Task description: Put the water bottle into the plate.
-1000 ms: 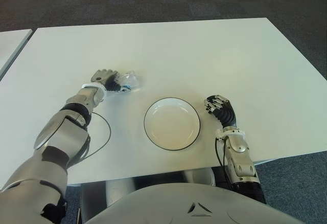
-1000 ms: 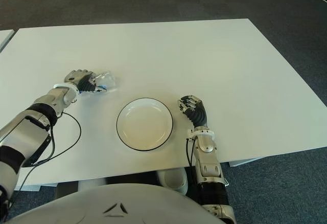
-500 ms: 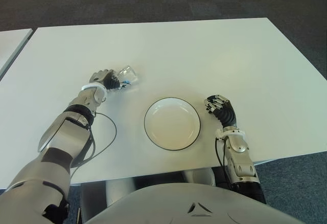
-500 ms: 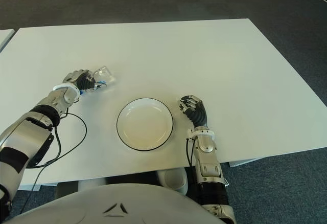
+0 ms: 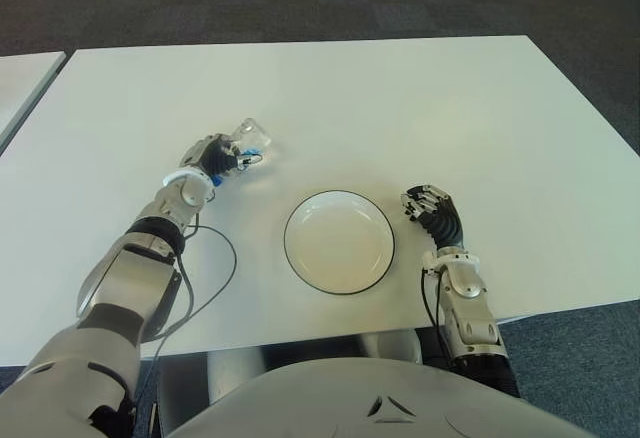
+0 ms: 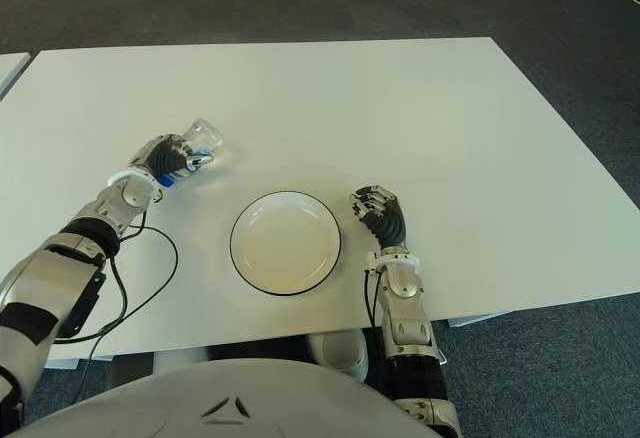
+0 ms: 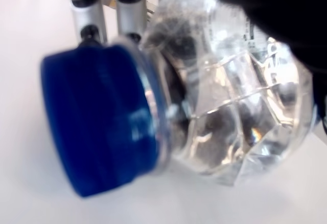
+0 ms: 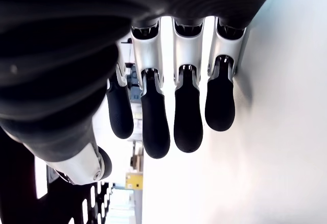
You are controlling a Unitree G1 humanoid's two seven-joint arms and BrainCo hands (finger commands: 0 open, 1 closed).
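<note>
Water bottle [image 5: 249, 139]: clear, crumpled plastic with a blue cap [image 7: 99, 119], and it's up off the white bench [image 5: 400, 98], tilted, its base pointing away from the robot and its cap end sticking out of the hand toward the robot. Close up from the left wrist, you can see the faceted, dented shoulder of the bottle catching the light, a bit of printed label near the far side, and that fat blue cap nearest the camera. The left robot hand [image 5: 212, 155] has it: fingers curled tight around the neck and upper body, holding it over the bench on the robot's left side, well apart from the plate [image 5: 339, 242]. The plate is a round white one with a thin dark rim, sitting in front of the robot near the bench's near edge, nothing in it. Over on the other side, the right robot hand [image 5: 430, 209] shows just beside the plate, on its right, fingers bent over loosely and holding nothing; the right wrist view shows four dark fingertips [image 8: 187, 124] hanging side by side next to the white surface. A black cable [image 5: 212, 273] loops over the bench beside the left forearm.
</note>
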